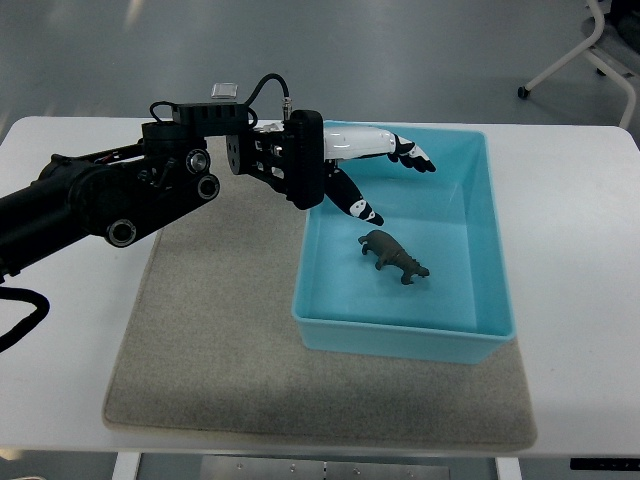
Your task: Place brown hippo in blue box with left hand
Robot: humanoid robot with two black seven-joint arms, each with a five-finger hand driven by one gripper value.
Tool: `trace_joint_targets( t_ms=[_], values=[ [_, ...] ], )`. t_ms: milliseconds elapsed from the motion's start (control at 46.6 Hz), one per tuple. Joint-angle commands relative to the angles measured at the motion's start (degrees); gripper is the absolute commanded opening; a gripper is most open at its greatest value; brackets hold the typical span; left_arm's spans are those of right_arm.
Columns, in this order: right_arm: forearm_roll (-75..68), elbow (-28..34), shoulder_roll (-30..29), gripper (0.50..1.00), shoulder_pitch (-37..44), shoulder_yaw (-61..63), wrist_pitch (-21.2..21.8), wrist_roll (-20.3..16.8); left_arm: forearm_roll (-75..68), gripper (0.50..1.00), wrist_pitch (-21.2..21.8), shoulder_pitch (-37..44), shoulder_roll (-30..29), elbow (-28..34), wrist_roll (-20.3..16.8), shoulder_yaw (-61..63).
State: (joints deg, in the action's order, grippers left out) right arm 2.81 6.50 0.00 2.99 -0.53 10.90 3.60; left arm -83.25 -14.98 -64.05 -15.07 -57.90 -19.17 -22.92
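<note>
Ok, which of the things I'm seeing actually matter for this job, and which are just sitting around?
Job:
- brown hippo, lying inside the box
- blue box
- left hand, fingers open over the box, holding nothing

Just there:
- grey mat under the box
- white table
- office chair base, far right corner

Small moulded hippo figure (394, 256): dark brown, uniform, no markings. Rectangular plastic box (490, 250): light blue throughout, walls and floor alike. Left robot hand (372, 175), at 10 o'clock from the hippo: white finger segments, black joints and tips, black palm block. Left arm (110, 200), at 9 o'clock of the frame: matte black with silver round fasteners. Flat felt mat (220, 350): speckled grey-beige. Table top (580, 300): plain white. Chair base (590, 50), at 1 o'clock: white, black castor
</note>
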Motion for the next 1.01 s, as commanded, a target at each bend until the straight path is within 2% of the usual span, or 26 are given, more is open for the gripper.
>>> trace_joint_targets(
  t_ms=[0,408,644,686,729,858,901,987],
  values=[
    [0.0,0.0,0.0,0.936,0.0,0.0,0.0,0.0,0.0,0.857,0.3,-0.2,-0.1,1.9,0.0,-0.5],
    [0.0,0.0,0.0,0.936,0.0,0.0,0.0,0.0,2.4,0.863,3.8,-2.2,-1.4,7.9,-0.1,-1.4],
    [0.0,0.0,0.0,0.936,0.0,0.0,0.0,0.0,5.5,0.881,5.0,-2.2,-1.7,15.7,-0.1,-2.0],
    [0.0,0.0,0.0,0.936,0.0,0.0,0.0,0.0,7.3,0.898,5.6,-2.2,-1.8,17.1,0.0,-2.0],
    [0.0,0.0,0.0,0.936,0.0,0.0,0.0,0.0,9.2,0.953,6.0,-2.1,-1.8,18.4,-0.1,-2.0],
    [0.0,0.0,0.0,0.936,0.0,0.0,0.0,0.0,14.8,0.966,7.2,-2.0,-1.8,21.9,0.0,-2.0],
    [0.0,0.0,0.0,0.936,0.0,0.0,0.0,0.0,16.4,0.996,7.9,-1.7,-1.8,22.5,0.0,-2.0],
    [0.0,0.0,0.0,0.936,0.0,0.0,0.0,0.0,20.8,0.996,9.2,-1.3,-1.8,22.7,0.0,-2.0]
  ],
)
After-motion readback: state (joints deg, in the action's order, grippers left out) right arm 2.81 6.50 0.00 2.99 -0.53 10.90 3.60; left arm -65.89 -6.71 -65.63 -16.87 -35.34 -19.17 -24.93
